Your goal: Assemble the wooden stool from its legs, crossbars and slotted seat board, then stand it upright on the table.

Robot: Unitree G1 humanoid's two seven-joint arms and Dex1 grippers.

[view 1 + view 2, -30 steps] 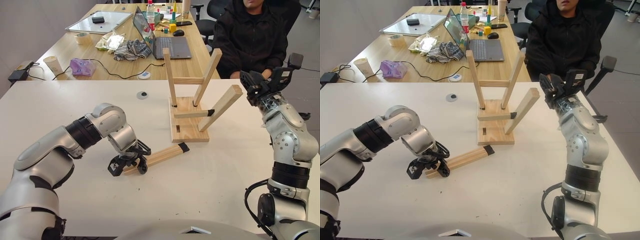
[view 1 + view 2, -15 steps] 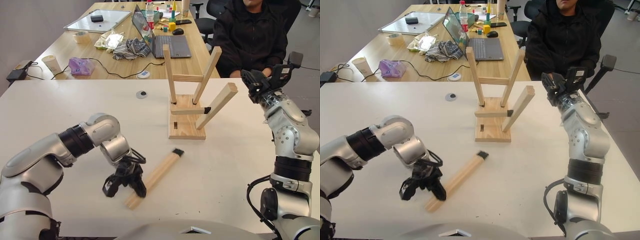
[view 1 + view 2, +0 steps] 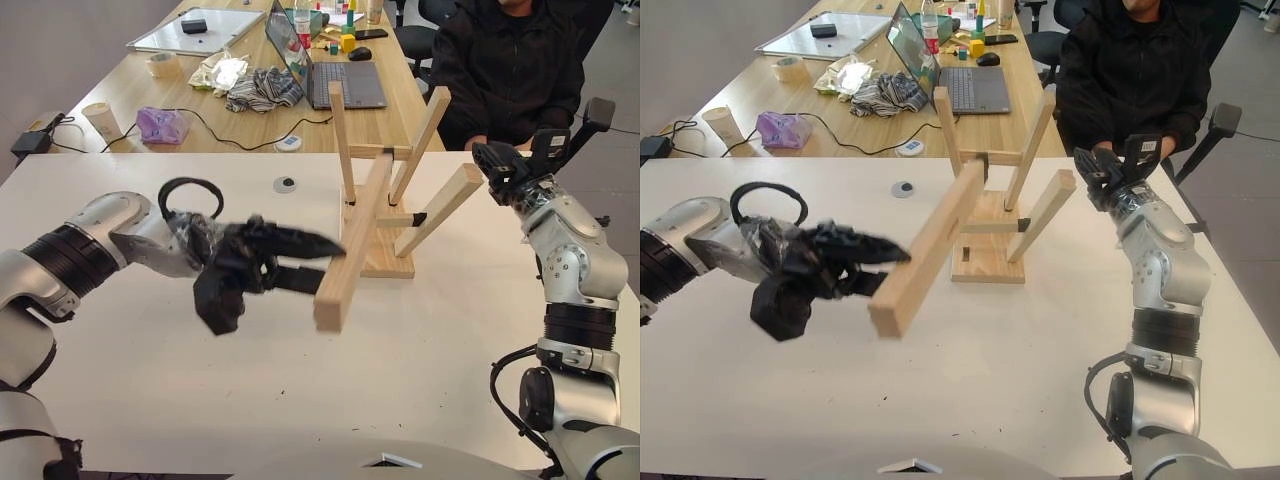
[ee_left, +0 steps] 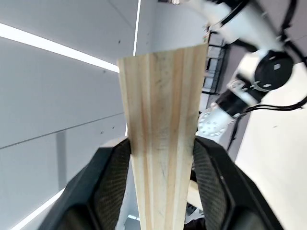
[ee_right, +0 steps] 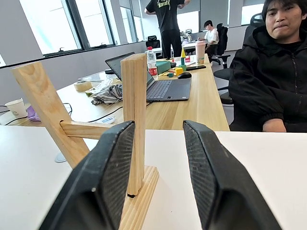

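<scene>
leg (image 3: 352, 245) held over table (image 3: 430, 340), left-front of seat board (image 3: 385, 262) | far end perhaps touching crossbar (image 3: 398, 152)

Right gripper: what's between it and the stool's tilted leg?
Nothing. In the left eye view the right gripper hangs open beside the tilted leg's top end, apart from it; only bare white table below the gap.

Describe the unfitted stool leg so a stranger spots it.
On the white table stands an upside-down, half-built pale wooden stool. Beside it the left hand holds a square wooden leg aloft, slanted; it alone is in a hand's grip.
</scene>
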